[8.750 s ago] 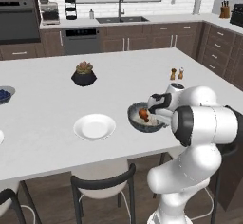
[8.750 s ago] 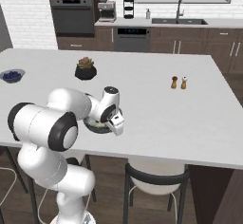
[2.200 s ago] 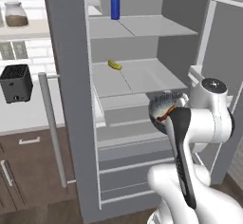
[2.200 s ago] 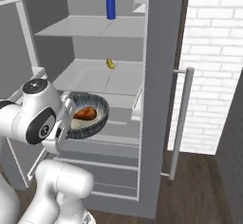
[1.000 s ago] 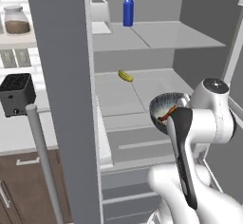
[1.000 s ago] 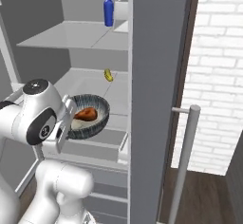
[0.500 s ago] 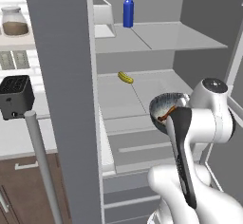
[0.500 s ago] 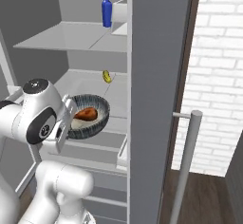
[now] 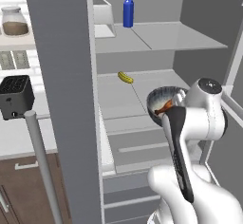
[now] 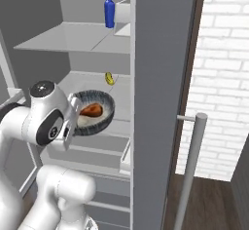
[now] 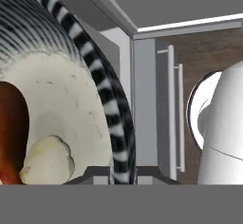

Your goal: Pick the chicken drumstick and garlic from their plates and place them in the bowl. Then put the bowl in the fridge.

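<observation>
At the mouth of the open fridge point(image 10: 160, 78) you have the bowl point(image 10: 95, 112) held up in the air, level with the middle shelf point(image 9: 142, 92) and not yet resting on it. Inside lie the chicken drumstick point(image 10: 91, 110), glossy orange-brown, and the garlic point(image 11: 47, 160), a lumpy pale bulb pressed against it. So, by my reading, loading is done and you are on the last step. The gripper point(image 11: 124, 173) pinches the bowl's rim between its fingers, one inside and one outside the wall. That wall is ribbed and dark with a lighter striped rim; the inner floor is matte cream. Next, you likely need to carry it forward over the smooth pale shelf, keeping it level, beside the small yellow banana point(image 9: 125, 77). A blue bottle point(image 10: 110, 12) stands on the shelf above.
</observation>
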